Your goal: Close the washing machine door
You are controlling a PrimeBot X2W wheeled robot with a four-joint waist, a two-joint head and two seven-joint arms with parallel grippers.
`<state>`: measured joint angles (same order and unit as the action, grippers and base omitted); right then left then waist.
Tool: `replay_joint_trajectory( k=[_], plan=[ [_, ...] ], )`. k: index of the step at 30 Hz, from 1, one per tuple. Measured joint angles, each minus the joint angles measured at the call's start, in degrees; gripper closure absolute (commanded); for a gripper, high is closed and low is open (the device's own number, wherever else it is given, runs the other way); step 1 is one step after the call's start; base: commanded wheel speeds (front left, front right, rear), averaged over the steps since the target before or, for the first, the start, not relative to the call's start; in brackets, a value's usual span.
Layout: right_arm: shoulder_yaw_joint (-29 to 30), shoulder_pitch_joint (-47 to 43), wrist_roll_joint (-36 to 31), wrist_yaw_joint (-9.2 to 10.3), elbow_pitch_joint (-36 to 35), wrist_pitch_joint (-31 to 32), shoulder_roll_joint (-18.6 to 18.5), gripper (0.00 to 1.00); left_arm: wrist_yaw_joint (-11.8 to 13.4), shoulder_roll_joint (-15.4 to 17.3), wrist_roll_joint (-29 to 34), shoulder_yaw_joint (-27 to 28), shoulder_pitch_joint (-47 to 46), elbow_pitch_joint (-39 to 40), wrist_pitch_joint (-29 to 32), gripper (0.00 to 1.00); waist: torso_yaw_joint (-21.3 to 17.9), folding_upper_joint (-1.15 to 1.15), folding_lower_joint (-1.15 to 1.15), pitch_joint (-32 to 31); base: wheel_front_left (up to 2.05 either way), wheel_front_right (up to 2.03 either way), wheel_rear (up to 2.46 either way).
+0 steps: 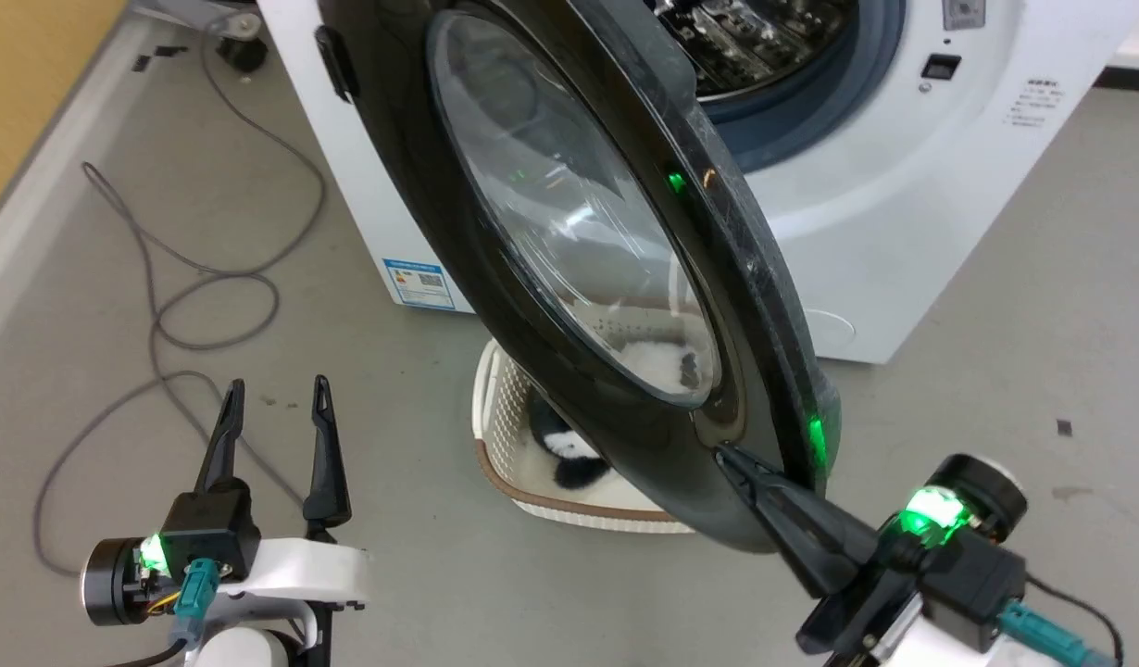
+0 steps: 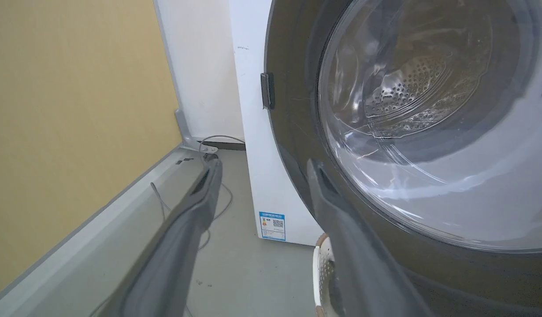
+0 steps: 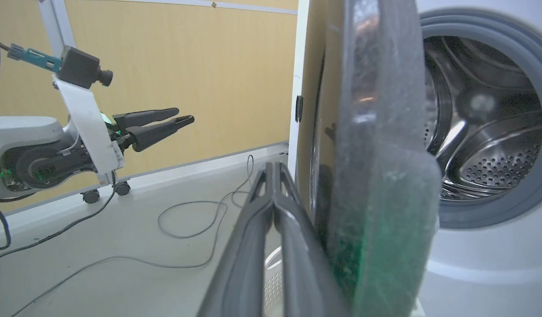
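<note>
The right pincer [image 1: 723, 453] is closed, its two dark fingers pressed together with nothing between them. Its tip seems to touch the outer black face of the washing machine door [image 1: 569, 232], low and near the free edge. The left pincer [image 1: 275, 384] is open and empty. It hangs above the floor [image 1: 1023, 306], apart from the door, with its fingers pointing toward the machine.

The door is not yet closed. It stands swung out from the washing machine [image 1: 903, 213], and the steel drum [image 1: 755, 37] behind it is uncovered. Judging from this, the pushing is in hand but the larger part of the swing is left. The door must turn to the grey gasket and then latch. The left pincer seems to have no part in this step.

The right wrist view shows the door [image 3: 381, 176] almost edge-on, so the wide gap between it and the drum [image 3: 491, 132] is plain there. The closed right pincer [image 3: 273, 166] lies just beside the outer face. This view also shows the left pincer [image 3: 185, 115] from the side, before a yellow wall [image 3: 235, 66].

The left wrist view looks through the glass bowl of the door [image 2: 293, 132] and shows a small dark piece [image 2: 265, 90] on its rim. The head view shows what lies under the door: a cream basket [image 1: 500, 408] on the floor, with something black and white inside.
</note>
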<state>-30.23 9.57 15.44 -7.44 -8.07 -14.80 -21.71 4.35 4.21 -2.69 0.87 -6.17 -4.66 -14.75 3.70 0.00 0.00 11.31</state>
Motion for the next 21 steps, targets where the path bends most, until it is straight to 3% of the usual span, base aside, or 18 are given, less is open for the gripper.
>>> replay_joint_trajectory(
  k=[8, 21],
  plan=[
    [8.0, 1.0, -2.7, -0.13, 1.8, 0.0, 1.8, 1.0, -0.5, -0.3, 0.6, -0.7, -1.7, 0.4, 0.0, 0.0, -1.5, 0.0, 0.0, 2.7, 0.0, 0.0, 0.0],
    [20.3, 13.4, -5.4, -0.14, 9.9, 0.0, 2.4, 1.0, -0.8, -1.0, 1.0, -3.6, -8.3, 2.0, 0.0, 0.0, -1.0, 0.0, 0.0, 10.8, 0.0, 0.0, 0.0]
  ],
)
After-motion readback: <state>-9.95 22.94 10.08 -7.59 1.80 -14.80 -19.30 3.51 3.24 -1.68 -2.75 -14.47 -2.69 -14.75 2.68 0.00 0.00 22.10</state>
